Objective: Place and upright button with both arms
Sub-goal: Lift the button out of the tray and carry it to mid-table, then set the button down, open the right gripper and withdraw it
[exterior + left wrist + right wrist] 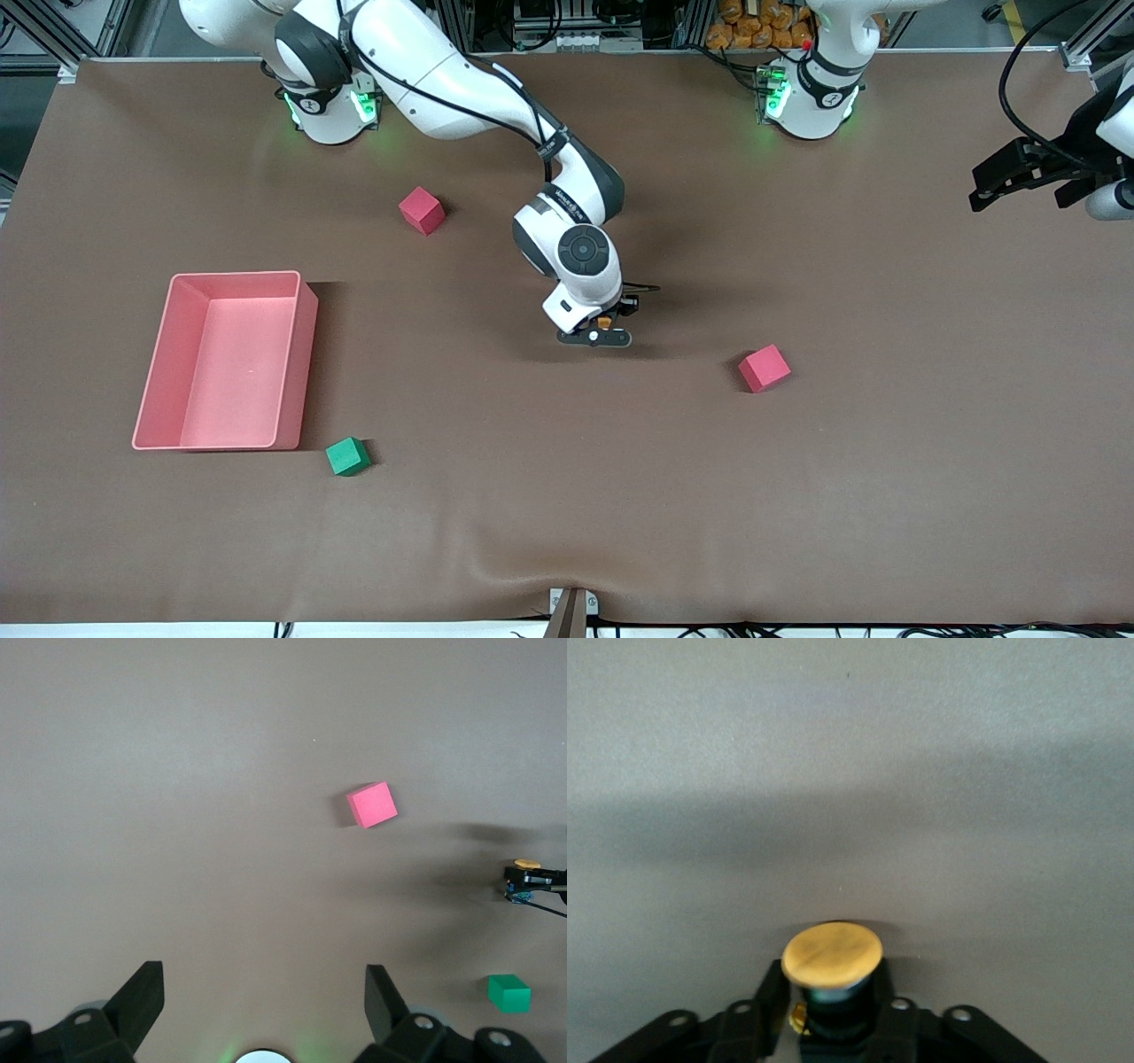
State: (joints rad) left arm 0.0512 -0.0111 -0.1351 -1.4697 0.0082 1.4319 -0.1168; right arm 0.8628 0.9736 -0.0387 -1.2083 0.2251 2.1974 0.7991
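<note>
Front view first: the right arm reaches out from its base to mid-table, and there is dark lettering on its wrist band, too small to read. No other writing shows anywhere.

Count them up: two pink cubes, two green cubes, one pink bin, one button.

Take the bin as the landmark. One green cube sits just off the bin's corner, nearer the camera. One pink cube lies farther from the camera than the bin, toward the right arm's base. The other pink cube is well apart from the bin, toward the left arm's end.

The button is between that second pink cube and the bin, between the right gripper's opening fingers, on bare table. Only a speck of orange shows from up here.

Right wrist view fills that in: the round orange cap faces the camera, dark body below it with a bluish band, black fingers opening on either side.

Left wrist view gives what the front view barely does: the left gripper, fingers spread wide with nothing between them, high over the table. The left arm waits at its end, out by the table's edge. That view also catches a pink cube, the other green cube and the button.
</note>
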